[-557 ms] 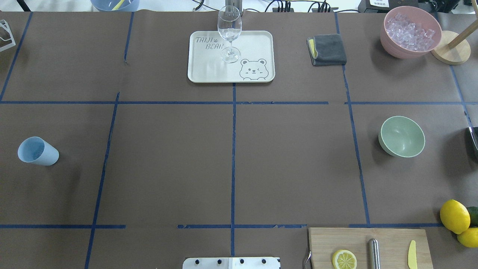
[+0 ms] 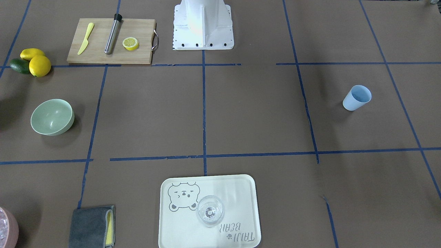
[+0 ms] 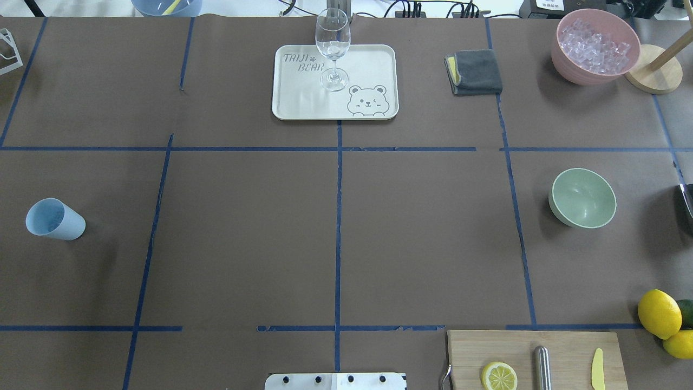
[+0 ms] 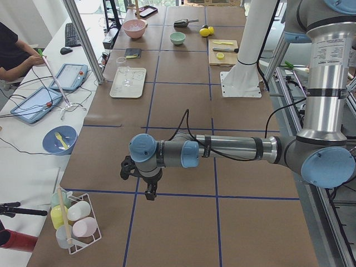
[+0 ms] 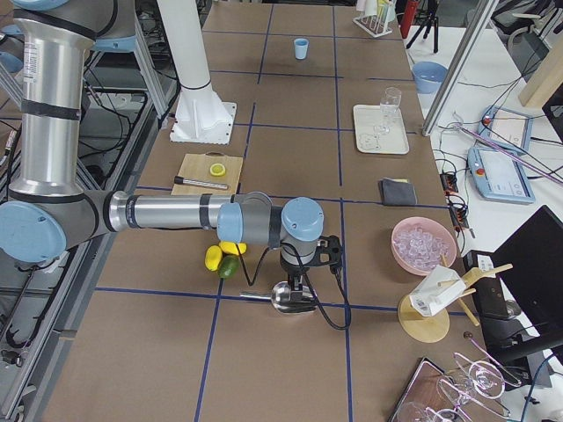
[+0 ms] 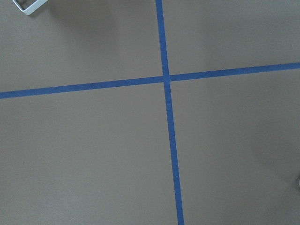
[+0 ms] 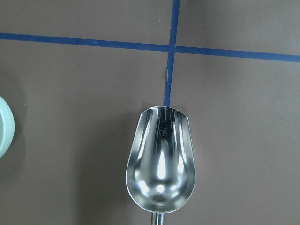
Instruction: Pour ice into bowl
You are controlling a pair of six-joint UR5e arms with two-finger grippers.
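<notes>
Jaws on the 2 arms: wide or narrow, I cannot tell.
Left arm (image 4: 222, 149) hangs over a tape cross (image 6: 166, 78) at the counter's (image 3: 335, 227) left end. Right arm (image 5: 167, 213) hangs at the right end over a steel scoop (image 7: 160, 164), hollow up. Mint bowl (image 3: 582, 196) stands upright mid-right, near the scoop but apart. Pink bowl (image 3: 566, 59) of clear cubes (image 3: 594, 43) sits far right.

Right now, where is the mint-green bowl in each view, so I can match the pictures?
Front-facing: bowl at the left, mid-height, below the lemons.
Overhead: bowl at the right, mid-height.
Exterior left: bowl far off, top centre.
Exterior right: not visible, probably behind the near arm.
Left wrist: not in it.
Right wrist: only the bowl's rim, at the left edge.
Shared landmark: the lemons, nearer the robot than the bowl.
</notes>
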